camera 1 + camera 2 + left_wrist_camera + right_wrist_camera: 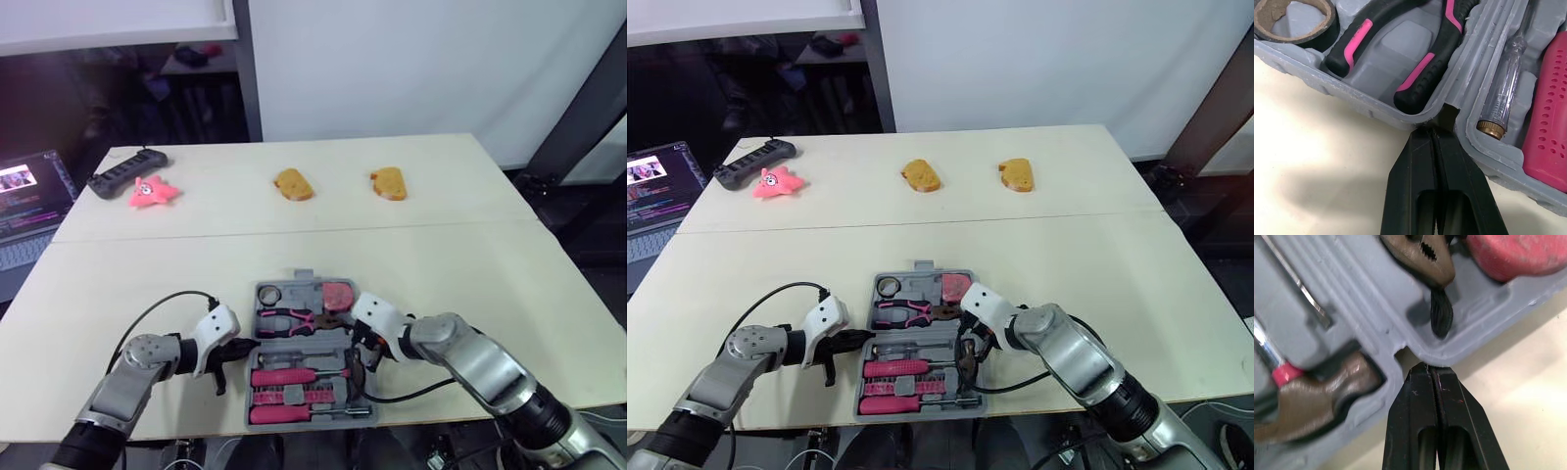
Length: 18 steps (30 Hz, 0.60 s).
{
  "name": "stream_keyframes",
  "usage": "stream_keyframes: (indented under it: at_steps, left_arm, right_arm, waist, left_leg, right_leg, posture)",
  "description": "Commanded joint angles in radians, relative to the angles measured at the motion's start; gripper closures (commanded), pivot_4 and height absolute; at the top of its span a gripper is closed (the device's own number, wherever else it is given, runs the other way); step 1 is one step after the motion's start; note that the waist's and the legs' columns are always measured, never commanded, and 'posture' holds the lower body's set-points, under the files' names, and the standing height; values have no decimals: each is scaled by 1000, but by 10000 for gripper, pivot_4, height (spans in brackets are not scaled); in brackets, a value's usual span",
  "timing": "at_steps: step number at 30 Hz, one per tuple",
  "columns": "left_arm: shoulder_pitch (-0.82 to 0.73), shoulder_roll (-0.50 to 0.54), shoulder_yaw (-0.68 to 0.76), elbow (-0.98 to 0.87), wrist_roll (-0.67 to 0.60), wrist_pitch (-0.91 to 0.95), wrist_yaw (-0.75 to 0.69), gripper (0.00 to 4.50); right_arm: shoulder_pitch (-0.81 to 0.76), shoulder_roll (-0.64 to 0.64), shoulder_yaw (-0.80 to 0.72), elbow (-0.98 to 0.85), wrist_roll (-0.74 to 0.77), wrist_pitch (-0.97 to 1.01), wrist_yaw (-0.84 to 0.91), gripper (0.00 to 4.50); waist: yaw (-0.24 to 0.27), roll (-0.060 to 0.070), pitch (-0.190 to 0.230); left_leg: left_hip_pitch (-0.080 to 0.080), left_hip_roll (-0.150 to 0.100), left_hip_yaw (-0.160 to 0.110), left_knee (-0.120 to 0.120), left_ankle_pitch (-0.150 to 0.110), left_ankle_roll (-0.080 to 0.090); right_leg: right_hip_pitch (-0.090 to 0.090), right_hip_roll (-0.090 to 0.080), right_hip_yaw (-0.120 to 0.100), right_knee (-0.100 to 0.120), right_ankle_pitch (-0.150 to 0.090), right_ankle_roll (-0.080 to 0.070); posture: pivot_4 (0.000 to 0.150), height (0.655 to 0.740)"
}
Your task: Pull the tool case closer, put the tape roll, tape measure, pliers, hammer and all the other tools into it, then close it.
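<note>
Pale table (490, 264), arms bent inward, closed jaws apparently touching tool case (304, 278).

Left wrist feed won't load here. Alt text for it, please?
The left gripper, fingers shut, has its tips at a notch in the edge of the open grey tool case, above the pale table. In the case lie pink-handled pliers, a tape roll and a clear-handled screwdriver.

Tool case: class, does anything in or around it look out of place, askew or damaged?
Nothing in the tool case looks askew or damaged: the tape roll, pliers and hammer sit in their slots. The pink starfish toy and two bread-like pieces beyond it seem out of place.
</note>
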Motion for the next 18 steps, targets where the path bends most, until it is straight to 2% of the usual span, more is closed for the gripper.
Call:
stream_keyframes:
  at_steps: [1,5,7,8,10,13,18]
  left_arm:
    - [31,80,111,-16,-58,67,-14,44432]
    - [53,134,187,-59,-97,14,-27,44432]
    - [79,120,234,-83,-115,-119,-42,44432]
    - [123,87,278,-126,-197,-201,-110,44432]
    - [202,68,313,-186,-271,-305,-203,44432]
    - [270,74,276,-207,-290,-306,-257,44432]
    - [245,41,173,-221,-274,-318,-286,44432]
  right_arm:
    - [68,-62,-137,-54,39,-64,28,45000]
    - [150,-116,-236,-97,75,-166,69,45000]
    - [173,-117,-282,-111,98,-177,75,45000]
    - [184,-114,-314,-120,112,-176,75,45000]
    - [200,-115,-354,-134,136,-166,78,45000]
    - [208,-112,-371,-149,160,-157,81,45000]
    - [187,-81,-374,-157,194,-126,61,45000]
  waist:
    - [1,-1,1]
    - [7,0,4]
    - [10,0,5]
    - [11,0,5]
    - [9,0,5]
    - [13,1,6]
    - [18,1,7]
  left_leg:
    - [-3,0,0,0,0,0]
    - [-6,1,0,0,0,0]
    - [-5,0,0,0,0,0]
    - [-6,0,1,0,0,0]
    - [-7,1,1,0,0,0]
    - [-7,1,2,-1,0,0]
    - [-7,0,2,1,0,0]
  right_leg:
    - [-3,0,0,0,0,0]
    - [-6,1,0,0,0,0]
    - [-5,0,0,0,0,0]
    - [-5,-1,0,-1,0,-1]
    - [-5,-2,0,-4,-1,-3]
    - [-3,-3,0,-9,-1,-3]
    - [0,-2,-2,-11,-2,-4]
  posture:
    - [1500,7400]
    - [1500,7400]
    - [1500,7400]
    - [1500,7400]
    - [1500,7400]
    - [1500,7400]
    - [1500,7400]
